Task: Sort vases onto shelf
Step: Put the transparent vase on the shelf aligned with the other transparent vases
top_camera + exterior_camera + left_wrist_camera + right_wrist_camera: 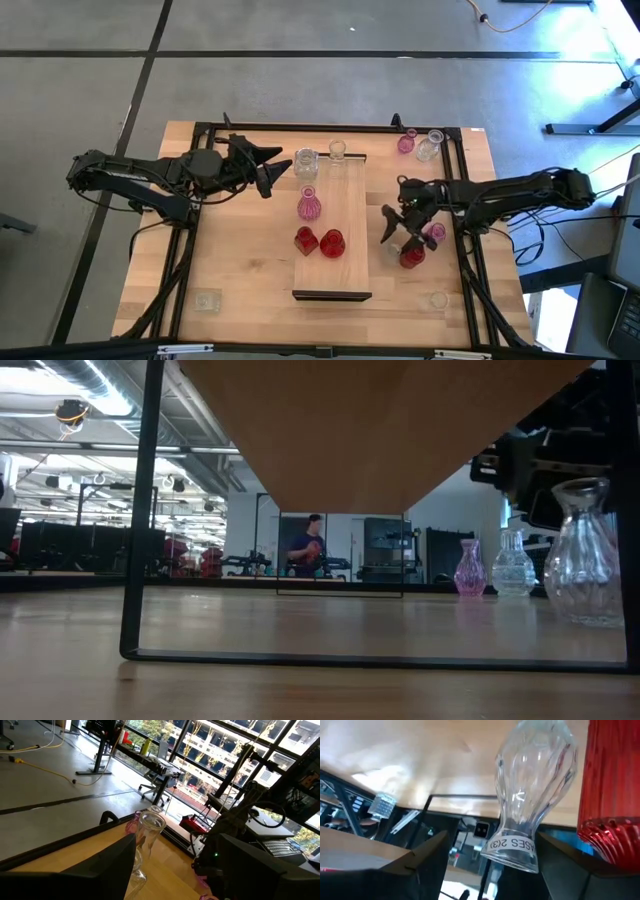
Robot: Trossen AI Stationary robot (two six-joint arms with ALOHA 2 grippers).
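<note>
The shelf is a long light-wood board in the middle of the table. It carries two clear vases, a pink one and two red ones. Right of it, a clear vase, a red vase and a pink vase stand on the table. My right gripper is open beside them. In the right wrist view the clear vase's flared end stands between the fingers with a gap only on its left. My left gripper hangs open above the shelf's far left corner.
A pink vase and a clear vase stand at the table's far right corner. Squat clear vases sit near the front edge at left and right. The shelf's black frame crosses the low view.
</note>
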